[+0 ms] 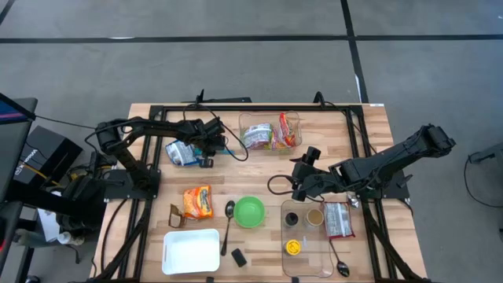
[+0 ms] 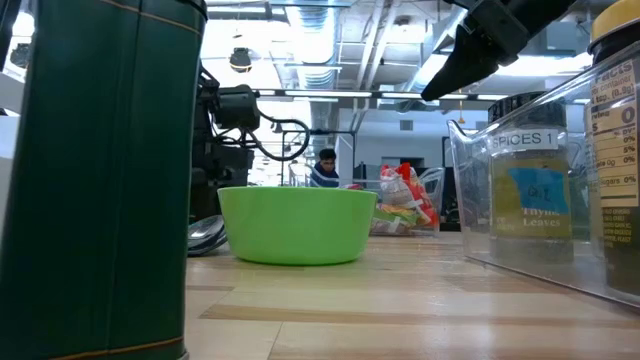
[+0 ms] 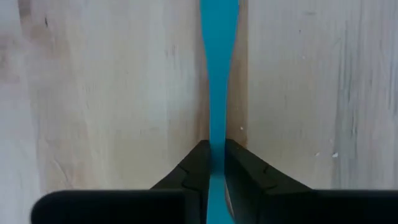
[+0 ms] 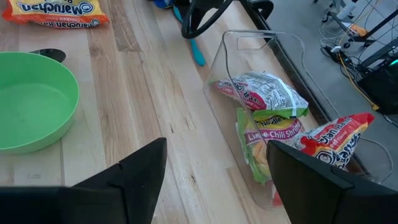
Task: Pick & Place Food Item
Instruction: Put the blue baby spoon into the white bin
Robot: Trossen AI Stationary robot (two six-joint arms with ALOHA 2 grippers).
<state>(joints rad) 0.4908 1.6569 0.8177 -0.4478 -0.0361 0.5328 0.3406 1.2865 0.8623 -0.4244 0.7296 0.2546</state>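
Scanning from your left edge of the table across to the right, you have these:

White tray (image 1: 191,251): it sits at the near left corner of the wooden table (image 1: 369,137), with a small brown packet (image 1: 174,217) just beyond it.

Orange noodle packet (image 1: 198,201): it lies flat left of centre, between the white tray and the left arm.

Left gripper (image 1: 211,143): you see it low over the far left part of the table, just beside a blue-and-silver food pouch (image 1: 181,152). In the left wrist view its fingers (image 3: 196,168) are pressed nearly together on a thin blue strip (image 3: 218,74) that stands on edge between them, running up over the wood.

Spoon (image 1: 228,216): it rests beside the green bowl (image 1: 249,211), which stands near the table's middle. A small black block (image 1: 238,256) lies nearer you.

Clear bin (image 1: 271,132): it sits at the far middle and holds noodle packets (image 4: 264,93), green, white and red ones.

Right gripper (image 1: 299,179): it hovers right of the green bowl, jaws spread wide and holding nothing; the right wrist view looks past them at the clear bin.

Clear spice tray (image 1: 310,240): it sits at the near right with jars inside; a second spoon (image 1: 338,261) and a red-and-white packet (image 1: 339,219) lie along its right side.
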